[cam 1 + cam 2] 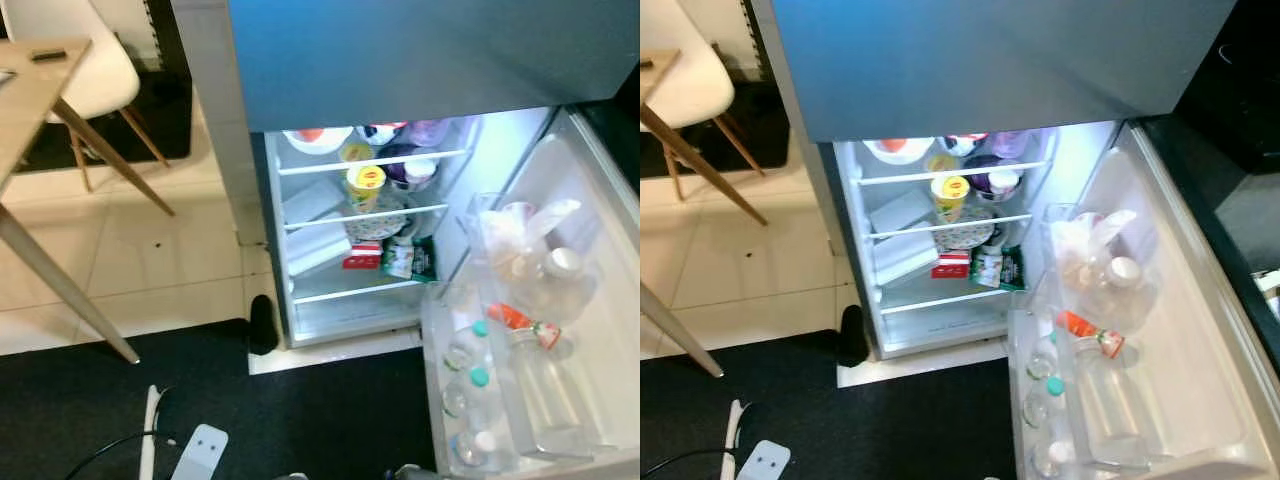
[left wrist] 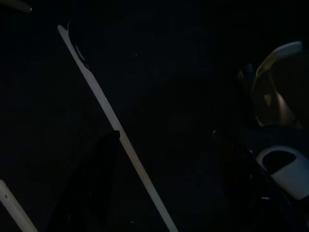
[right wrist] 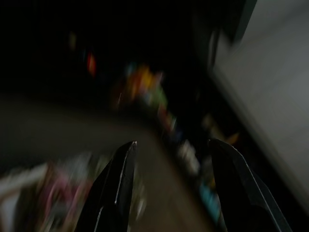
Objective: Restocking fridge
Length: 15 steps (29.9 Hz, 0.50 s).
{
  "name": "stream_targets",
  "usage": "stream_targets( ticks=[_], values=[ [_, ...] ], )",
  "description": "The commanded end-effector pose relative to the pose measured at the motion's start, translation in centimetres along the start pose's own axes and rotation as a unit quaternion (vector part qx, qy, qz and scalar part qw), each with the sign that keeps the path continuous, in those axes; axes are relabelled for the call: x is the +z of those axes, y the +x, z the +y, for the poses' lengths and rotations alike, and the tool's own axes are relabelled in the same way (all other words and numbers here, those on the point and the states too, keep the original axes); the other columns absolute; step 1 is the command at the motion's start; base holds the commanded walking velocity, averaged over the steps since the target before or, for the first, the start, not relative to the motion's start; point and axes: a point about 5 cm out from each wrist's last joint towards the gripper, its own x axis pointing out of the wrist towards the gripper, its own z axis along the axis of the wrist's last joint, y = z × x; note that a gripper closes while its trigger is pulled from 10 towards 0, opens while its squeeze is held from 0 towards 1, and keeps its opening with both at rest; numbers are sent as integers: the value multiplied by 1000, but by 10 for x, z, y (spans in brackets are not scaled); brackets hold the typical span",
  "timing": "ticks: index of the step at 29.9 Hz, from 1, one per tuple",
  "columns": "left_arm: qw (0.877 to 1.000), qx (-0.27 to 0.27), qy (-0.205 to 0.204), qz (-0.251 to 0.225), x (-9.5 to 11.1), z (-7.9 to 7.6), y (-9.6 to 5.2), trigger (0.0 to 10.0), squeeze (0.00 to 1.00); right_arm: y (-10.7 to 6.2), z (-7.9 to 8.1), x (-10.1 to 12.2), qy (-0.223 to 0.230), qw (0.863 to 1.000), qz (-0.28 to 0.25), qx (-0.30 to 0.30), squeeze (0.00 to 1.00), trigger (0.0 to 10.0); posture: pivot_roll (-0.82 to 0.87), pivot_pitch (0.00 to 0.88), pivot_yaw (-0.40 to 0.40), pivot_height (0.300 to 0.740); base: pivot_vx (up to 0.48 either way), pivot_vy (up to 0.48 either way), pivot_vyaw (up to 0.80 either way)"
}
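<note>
The floor was pale tile point(image 1: 150, 250) giving way to a black mat point(image 1: 300, 420) directly in front of a small grey refrigerator point(image 1: 400, 60), whose lower compartment stood open and lit. A light wooden table point(image 1: 30, 90) and a white moulded chair point(image 1: 90, 60) with wooden legs stood on the tile to the robot's left, well apart from the appliance.

Inside, the clear shelves held a white bowl point(image 1: 318, 138) on the top level, a yellow-lidded tub point(image 1: 366, 180) on the shelf below it, dark round containers point(image 1: 405, 165) beside that, and a red carton point(image 1: 363, 258) next to a green packet point(image 1: 410, 258) on the lower shelf. The white fridge door point(image 1: 600, 300) swung open to the robot's right. Its clear racks carried a crumpled plastic bag point(image 1: 530, 235), a red-and-orange sachet point(image 1: 522, 320) and several clear plastic bottles point(image 1: 470, 385) with teal or white caps.

The left gripper point(image 2: 166, 140) hung in deep shade over the dark mat, its two fingers spread apart and holding nothing. The right gripper point(image 3: 171, 145) appeared blurred, its fingers likewise parted and empty, over an indistinct jumble of coloured items.
</note>
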Motion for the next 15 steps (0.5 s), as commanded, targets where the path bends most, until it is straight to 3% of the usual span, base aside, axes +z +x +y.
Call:
stream_targets(
  ticks=[1,5,15],
  values=[
    [1000,-8,-2,15,-8,-8,-1,10000,0,-3,12,-22,14,999,33,6,0,10000,-38,85,-52,740,0,0,0],
    [1000,-5,-5,15,-8,-6,-1,10000,0,-4,25,-27,33,999,38,14,0,10000,-36,83,-47,740,0,0,0],
    [1000,2,-14,19,-9,-3,-2,10000,0,-3,33,-34,55,997,45,15,0,10000,-34,81,-45,740,0,25,0]
  ],
)
